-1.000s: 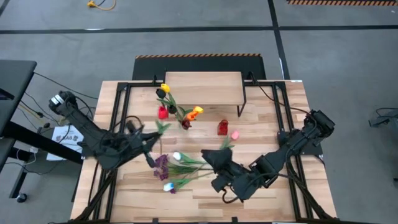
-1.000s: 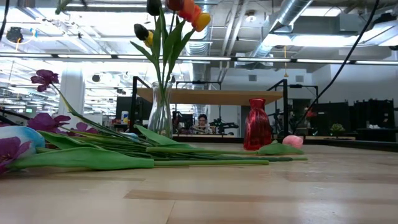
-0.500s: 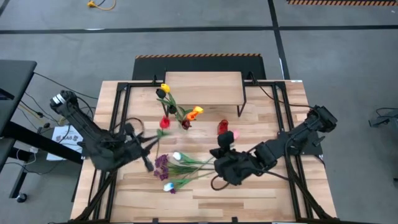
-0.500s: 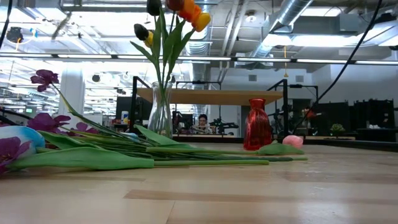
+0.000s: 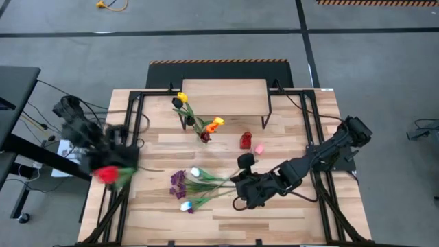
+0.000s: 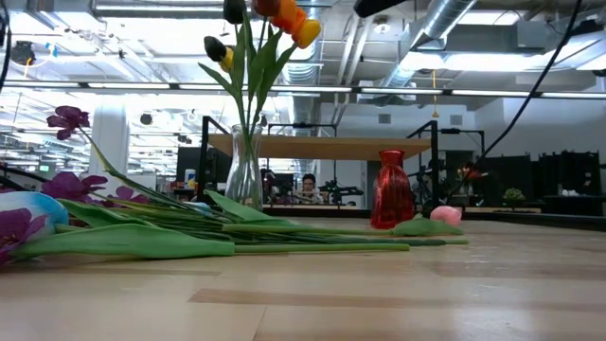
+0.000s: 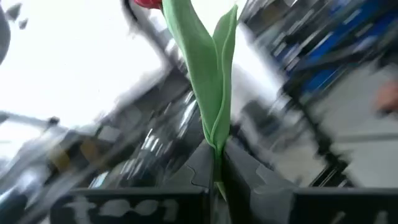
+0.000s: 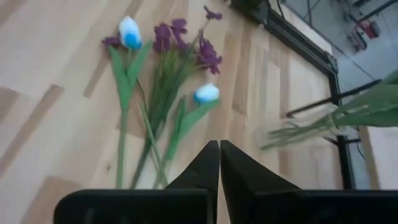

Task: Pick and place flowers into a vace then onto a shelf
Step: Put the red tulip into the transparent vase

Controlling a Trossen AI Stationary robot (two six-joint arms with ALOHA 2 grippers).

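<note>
Swung out toward the table's left edge, left gripper [image 7: 214,180] clamps one red tulip [image 5: 106,174]; right gripper [image 8: 219,163] closed, empty.

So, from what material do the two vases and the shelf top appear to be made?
The clear vase looks like glossy glass: the stems show through it. The red vase seems translucent coloured glass, with bright highlights. The shelf top looks like pale matt wood, though grain is hard to see.
</note>
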